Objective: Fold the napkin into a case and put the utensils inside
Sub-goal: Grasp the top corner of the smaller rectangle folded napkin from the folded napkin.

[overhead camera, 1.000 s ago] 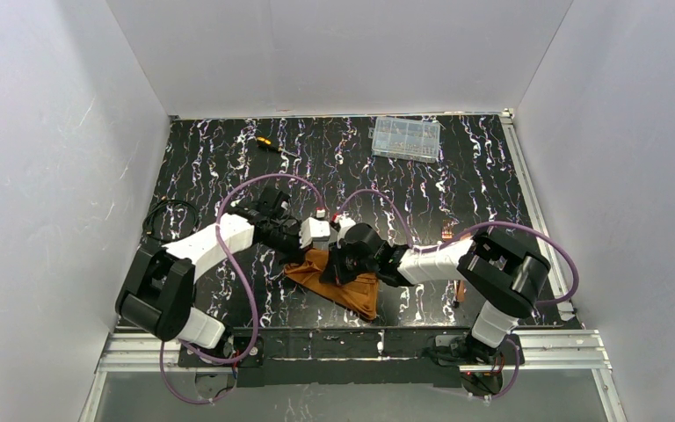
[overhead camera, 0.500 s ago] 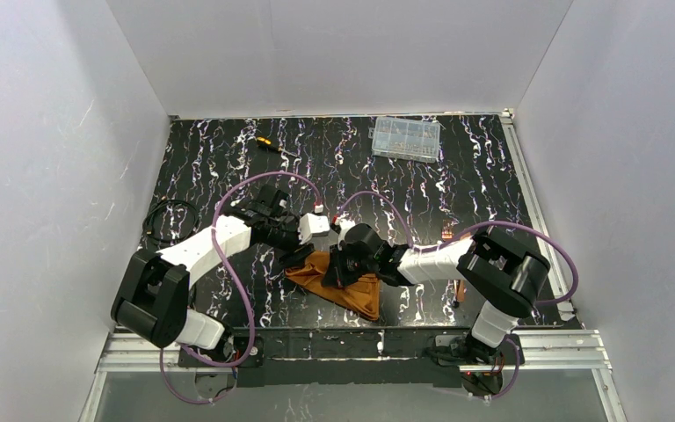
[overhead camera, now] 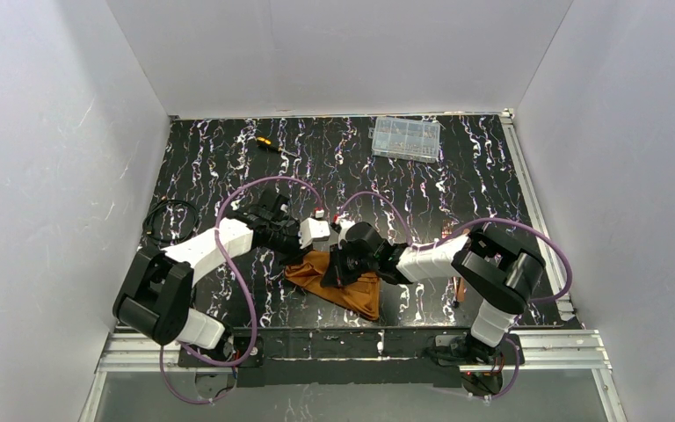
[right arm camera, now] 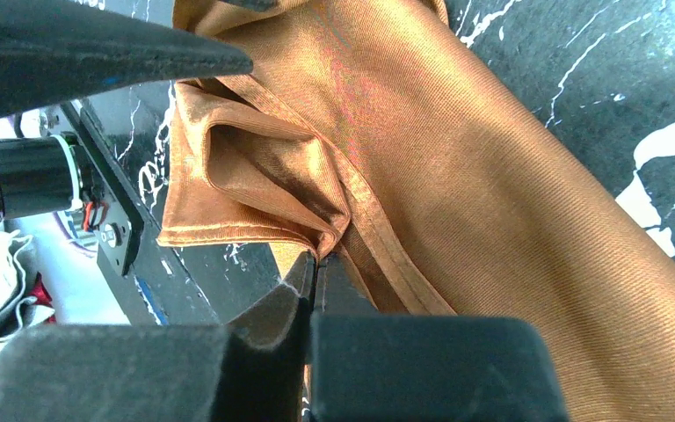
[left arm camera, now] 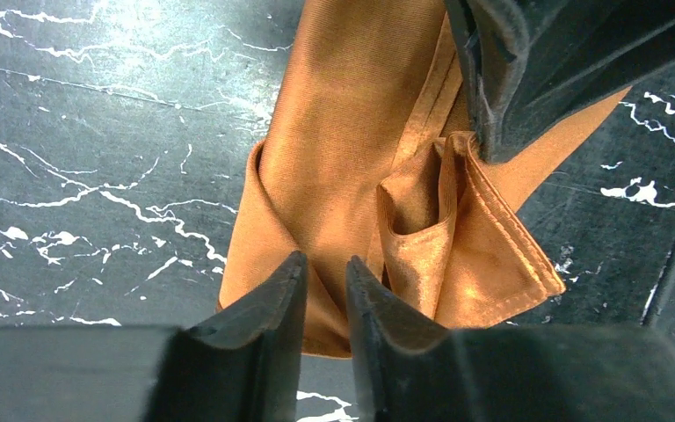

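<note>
The rust-orange napkin (overhead camera: 352,288) lies folded into a rough triangle near the table's front middle. It also shows in the left wrist view (left arm camera: 343,158) and the right wrist view (right arm camera: 492,202). My right gripper (right arm camera: 316,257) is shut on a bunched hem fold at the napkin's upper corner. My left gripper (left arm camera: 321,272) hovers at the napkin's left end with its jaws a narrow gap apart, and cloth shows behind the gap. The two grippers almost meet over the napkin (overhead camera: 325,255). Copper utensils (overhead camera: 447,232) lie to the right, partly hidden by the right arm.
A clear compartment box (overhead camera: 406,138) sits at the back right. A yellow-and-black screwdriver (overhead camera: 268,143) lies at the back left. A black cable loop (overhead camera: 165,215) lies at the left edge. White walls enclose the table on three sides.
Both arms have shifted only slightly over the napkin. The right gripper keeps its hold on the fold, and the napkin's shape is about the same.
</note>
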Action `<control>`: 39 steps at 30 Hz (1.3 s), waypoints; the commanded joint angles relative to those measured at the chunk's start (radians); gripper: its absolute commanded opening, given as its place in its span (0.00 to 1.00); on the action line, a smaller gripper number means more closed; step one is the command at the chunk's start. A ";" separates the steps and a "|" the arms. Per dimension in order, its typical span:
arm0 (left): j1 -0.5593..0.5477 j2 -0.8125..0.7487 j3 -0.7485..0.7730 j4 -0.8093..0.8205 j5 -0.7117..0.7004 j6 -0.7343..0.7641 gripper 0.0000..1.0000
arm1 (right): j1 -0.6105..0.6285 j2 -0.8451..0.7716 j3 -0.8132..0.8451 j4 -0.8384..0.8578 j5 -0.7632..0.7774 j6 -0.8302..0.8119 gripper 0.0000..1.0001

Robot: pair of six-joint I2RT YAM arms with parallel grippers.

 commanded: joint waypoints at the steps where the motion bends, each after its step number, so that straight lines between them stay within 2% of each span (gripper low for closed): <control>1: -0.005 0.014 0.004 0.004 0.013 0.028 0.17 | -0.009 0.013 0.024 0.051 -0.022 0.015 0.01; 4: -0.006 0.019 -0.004 0.014 0.002 0.028 0.16 | -0.011 0.011 0.020 0.057 -0.027 0.017 0.01; 5: -0.007 0.020 -0.007 0.016 0.002 0.030 0.19 | -0.012 0.011 0.018 0.057 -0.028 0.018 0.01; 7: -0.010 0.018 -0.010 0.023 -0.007 0.026 0.39 | -0.012 0.009 0.018 0.057 -0.031 0.016 0.01; 8: -0.011 0.017 -0.009 0.023 -0.008 0.025 0.44 | -0.013 0.008 0.018 0.057 -0.031 0.015 0.01; 11: -0.017 0.018 -0.010 0.016 -0.013 0.026 0.47 | -0.012 0.008 0.019 0.056 -0.031 0.016 0.01; 14: -0.027 0.026 -0.019 0.032 -0.042 0.032 0.38 | -0.014 0.007 0.017 0.055 -0.032 0.019 0.01; 20: -0.032 0.046 -0.014 0.031 -0.091 0.048 0.01 | -0.015 0.002 0.006 0.060 -0.029 0.022 0.01; 24: -0.032 0.044 -0.001 0.008 -0.096 0.040 0.00 | -0.017 0.006 0.005 0.064 -0.032 0.026 0.01; 35: -0.032 -0.035 0.076 -0.050 0.050 -0.037 0.00 | -0.023 0.039 0.032 0.034 -0.053 0.039 0.01; 39: -0.032 -0.043 0.069 -0.060 0.052 -0.032 0.00 | -0.025 0.043 0.043 0.016 -0.060 0.042 0.01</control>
